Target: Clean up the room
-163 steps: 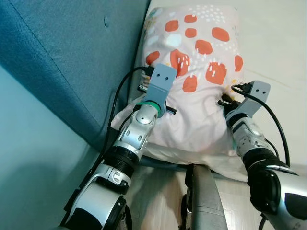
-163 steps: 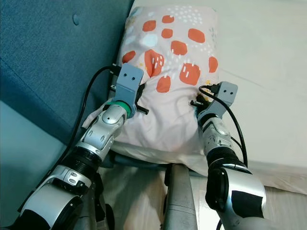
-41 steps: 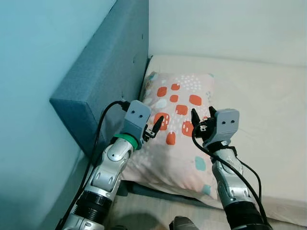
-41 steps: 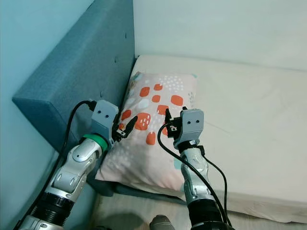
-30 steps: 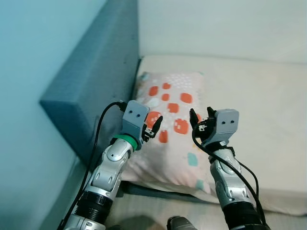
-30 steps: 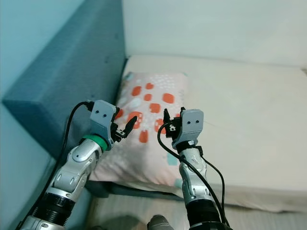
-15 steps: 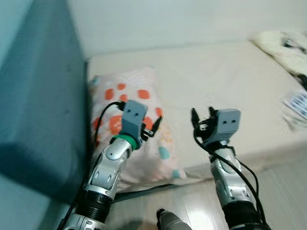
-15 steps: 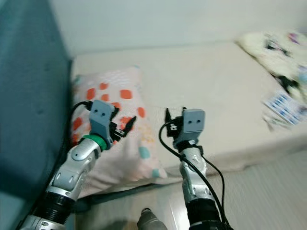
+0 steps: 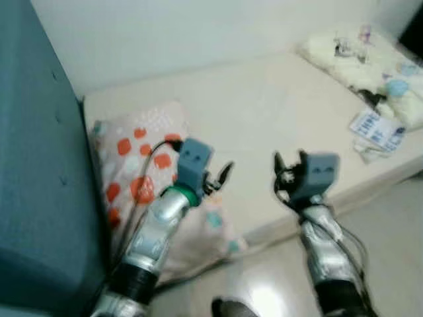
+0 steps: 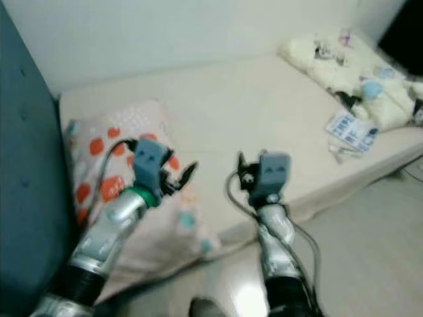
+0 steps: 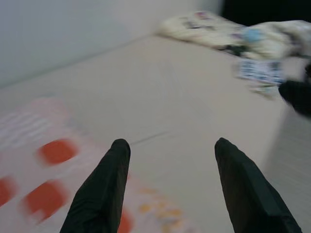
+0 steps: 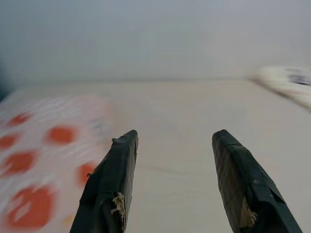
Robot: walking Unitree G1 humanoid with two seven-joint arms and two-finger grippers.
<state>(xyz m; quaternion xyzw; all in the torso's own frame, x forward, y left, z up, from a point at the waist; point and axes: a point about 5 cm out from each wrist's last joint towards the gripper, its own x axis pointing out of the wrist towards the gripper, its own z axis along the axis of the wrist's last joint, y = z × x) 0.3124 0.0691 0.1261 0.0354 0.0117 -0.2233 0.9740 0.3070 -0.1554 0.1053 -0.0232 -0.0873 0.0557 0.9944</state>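
Note:
A pillow [image 9: 132, 165] with orange and teal spots lies at the head of the cream mattress [image 9: 264, 112], against the blue headboard [image 9: 33, 198]. My left gripper [image 9: 223, 177] hovers open above the pillow's near corner, nothing between its fingers [image 11: 104, 189]. My right gripper [image 9: 289, 165] is raised open over the mattress's front edge, also holding nothing, its fingers [image 12: 114, 179] pointing across the bed. A crumpled cream blanket [image 10: 344, 59] with a printed pattern on it and a blue-and-white packet [image 10: 350, 131] lie at the far right of the bed.
Pale floor [image 10: 370, 244] runs along the bed's front edge at the lower right. A white wall [image 9: 198, 26] stands behind the bed. A dark shape [image 10: 406, 33] sits at the top right corner. The eye views are blurred.
The camera has swung right: pillow and headboard slid left, while the blanket and packet came further into view. Both grippers, earlier pressed on the pillow, stay raised and open.

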